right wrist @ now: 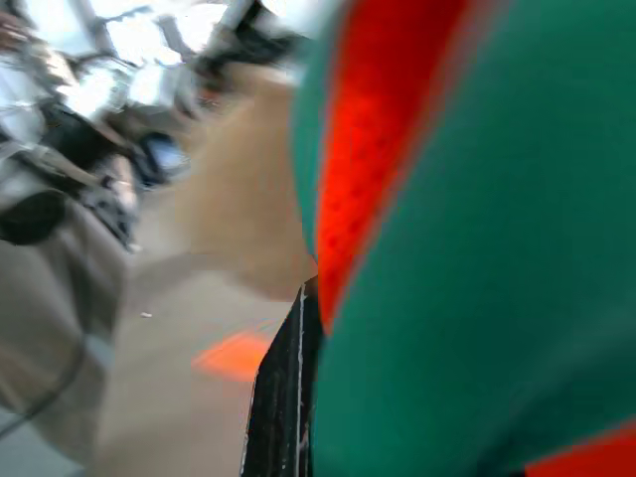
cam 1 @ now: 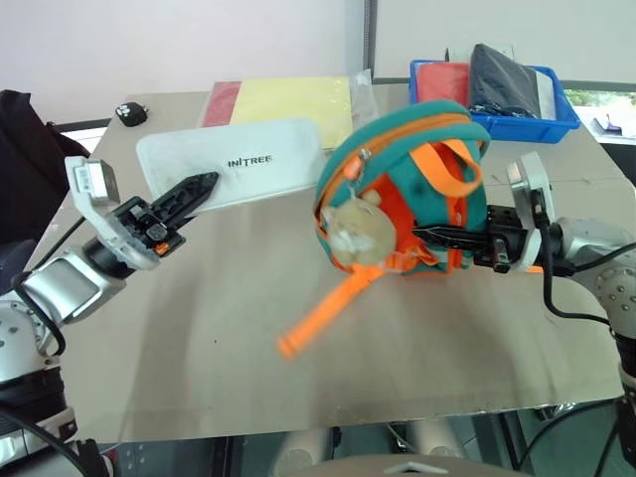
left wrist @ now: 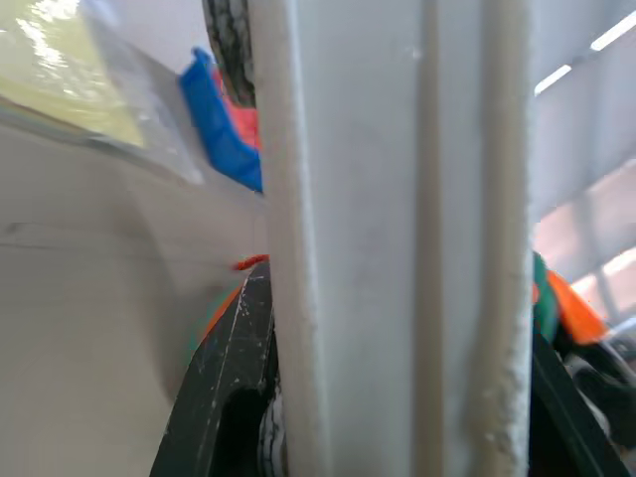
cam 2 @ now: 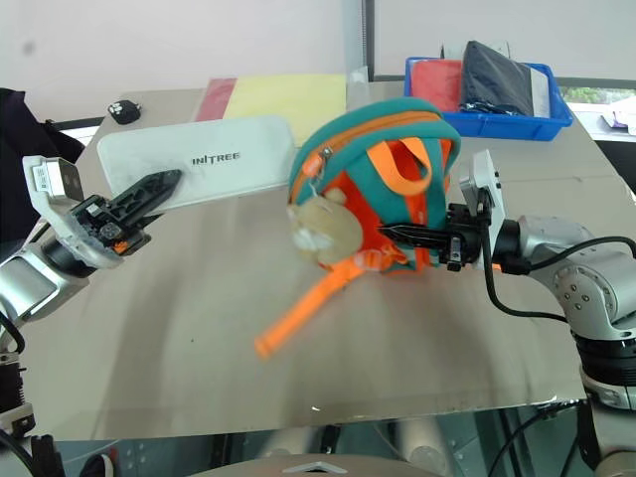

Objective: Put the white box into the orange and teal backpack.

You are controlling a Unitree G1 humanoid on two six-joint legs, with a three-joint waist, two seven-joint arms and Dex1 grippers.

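The white box (cam 1: 248,159), flat with dark lettering on top, is held up above the table's left side. My left gripper (cam 1: 199,187) is shut on its near edge; in the left wrist view the white box (left wrist: 397,238) stands between the black fingers (left wrist: 224,397). The orange and teal backpack (cam 1: 397,169) is propped upright in the middle of the table, its beige plush (cam 1: 358,231) facing me and an orange strap (cam 1: 323,313) trailing over the tabletop. From the right, my right gripper (cam 1: 422,237) is shut on the backpack's lower fabric (right wrist: 497,248).
A clear sleeve with yellow and red sheets (cam 1: 288,99) lies behind the box. A blue bin (cam 1: 556,119) with dark and red items stands at the back right. A small black object (cam 1: 130,113) sits at the back left corner.
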